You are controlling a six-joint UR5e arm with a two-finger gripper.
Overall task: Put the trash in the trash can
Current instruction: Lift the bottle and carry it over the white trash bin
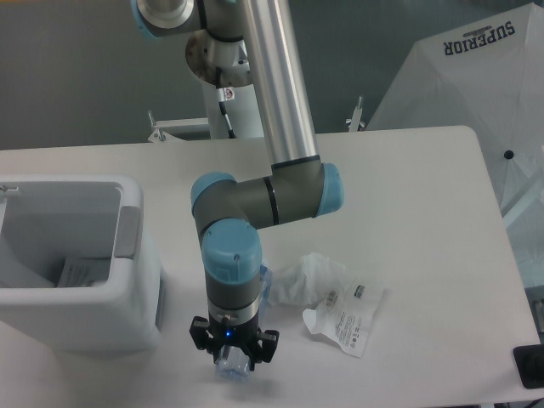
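Observation:
My gripper [232,355] points straight down near the table's front edge, with the arm's wrist above it. It is shut on the clear bluish crushed bottle [230,368], whose end pokes out below the fingers; another clear piece shows beside the wrist [263,278]. The rest of the bottle is hidden by the arm. The crumpled white wrapper [327,297] with small printed labels lies on the table just right of the gripper. The white trash can [140,280] stands to the left, a hand's width from the gripper, with a printed slip [81,272] inside.
A white fabric canopy [476,93] marked SUPERIOR stands past the table's right edge. A black object [529,367] sits at the front right corner. A metal stand [183,127] rises behind the far edge.

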